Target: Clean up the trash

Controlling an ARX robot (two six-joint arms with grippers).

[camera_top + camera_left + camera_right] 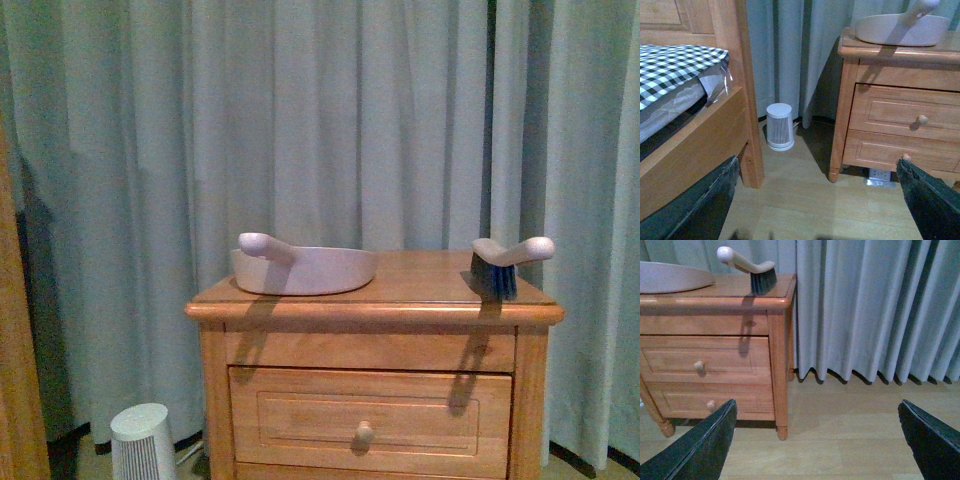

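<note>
A piece of clear-whitish plastic shows in the left wrist view, at the edge of the bed under the checked pillow. A pinkish dustpan [305,268] and a hand brush [505,262] with dark bristles lie on top of the wooden nightstand [375,312]. The dustpan also shows in the left wrist view [900,27], and the brush in the right wrist view [752,270]. My left gripper [815,202] is open and empty, low over the wooden floor in front of the nightstand. My right gripper [815,445] is open and empty over the floor, beside the nightstand's right corner. Neither arm shows in the front view.
A wooden bed frame [700,145] with a black-and-white checked pillow [675,65] stands left of the nightstand. A white cylindrical appliance [779,126] sits on the floor between them. A power strip [879,175] lies under the nightstand. Grey curtains [875,305] hang behind.
</note>
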